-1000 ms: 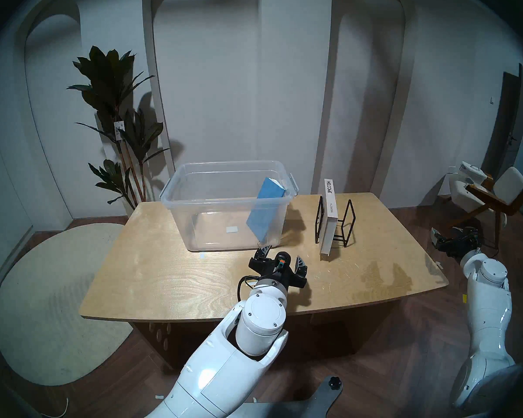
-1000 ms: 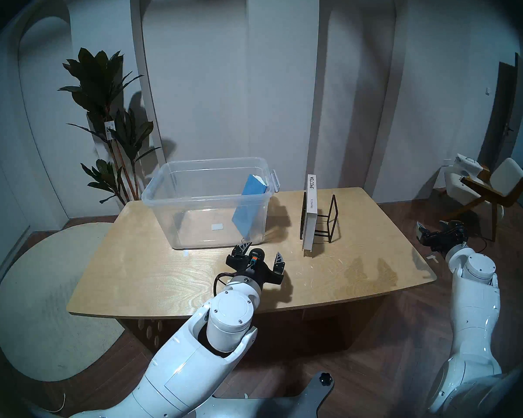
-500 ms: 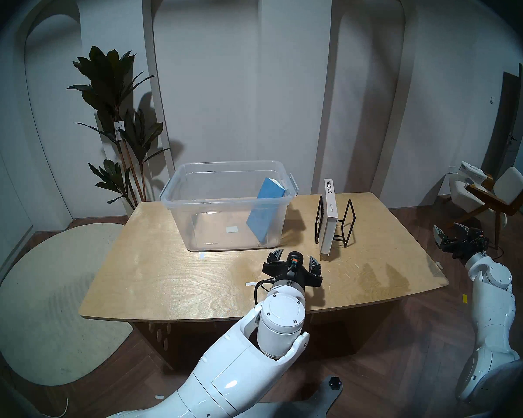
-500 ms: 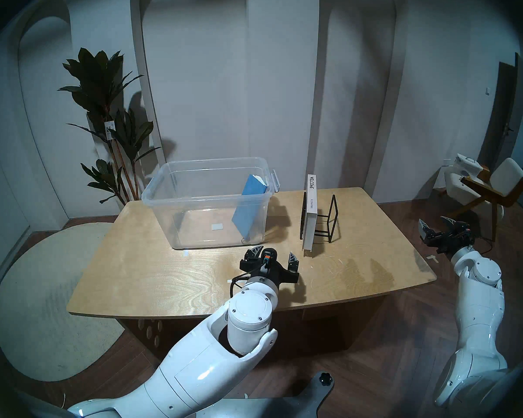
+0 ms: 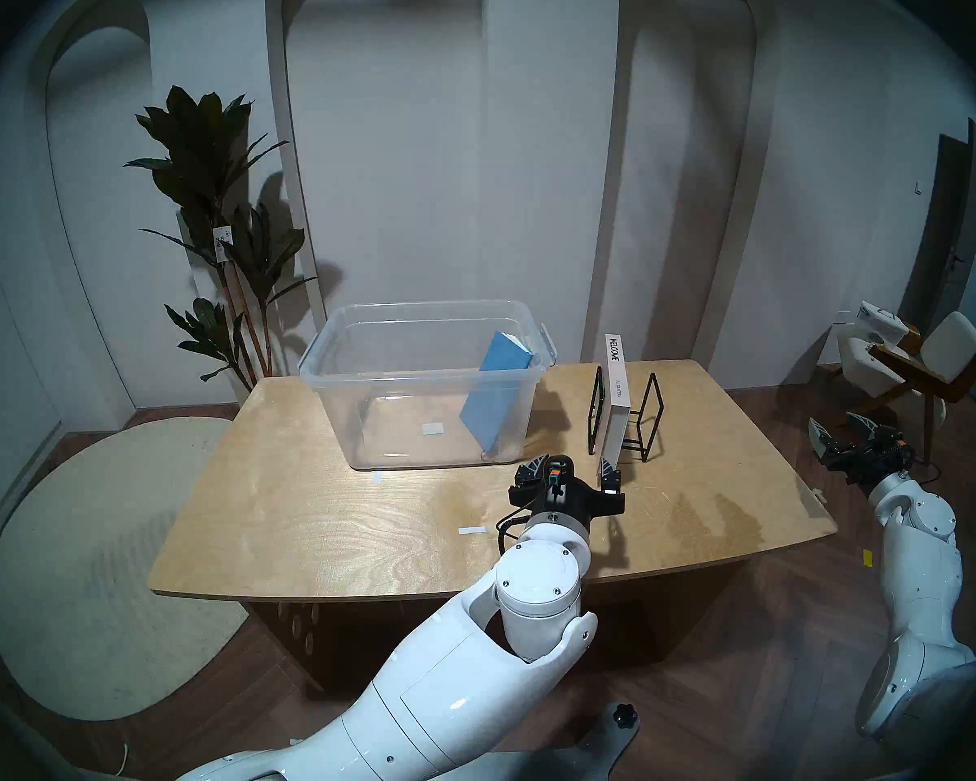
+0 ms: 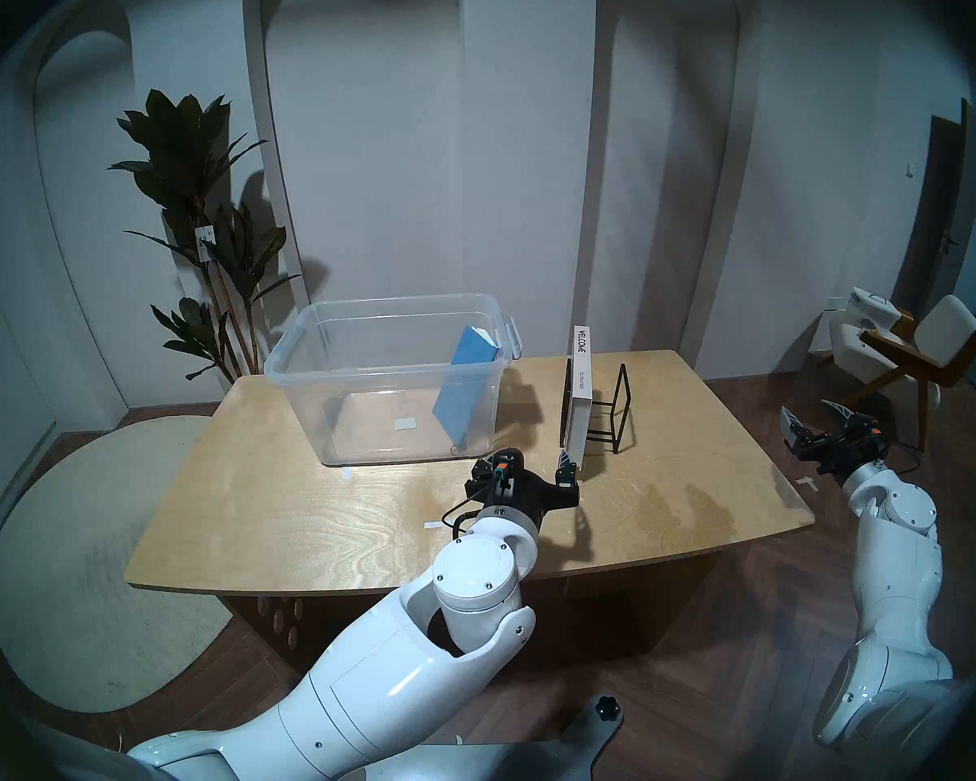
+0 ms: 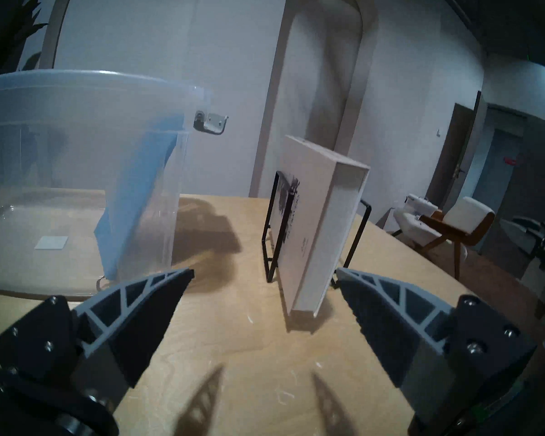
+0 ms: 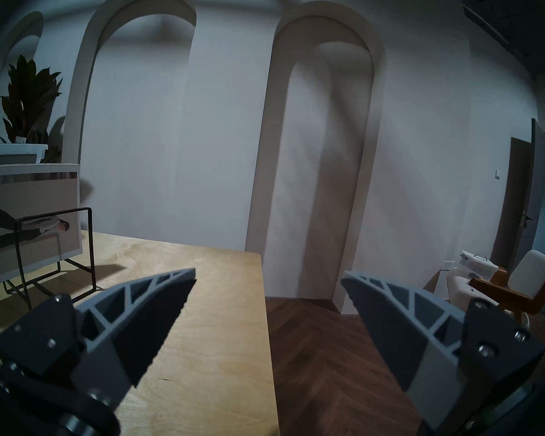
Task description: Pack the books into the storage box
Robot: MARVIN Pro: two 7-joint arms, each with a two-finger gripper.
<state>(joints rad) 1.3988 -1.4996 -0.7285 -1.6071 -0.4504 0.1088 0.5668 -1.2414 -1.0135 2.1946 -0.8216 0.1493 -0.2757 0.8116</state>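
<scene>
Inside black rack (image 5: pixel 625 419), upright white book (image 5: pixel 613 408)

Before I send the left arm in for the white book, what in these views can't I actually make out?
- White book: small print under WELCOME, too small in the head views.
- Its foot inside the black rack: hidden by the left pincer, head views.
- Blue book in the storage box: blurred by the clear wall, left wrist view.
</scene>
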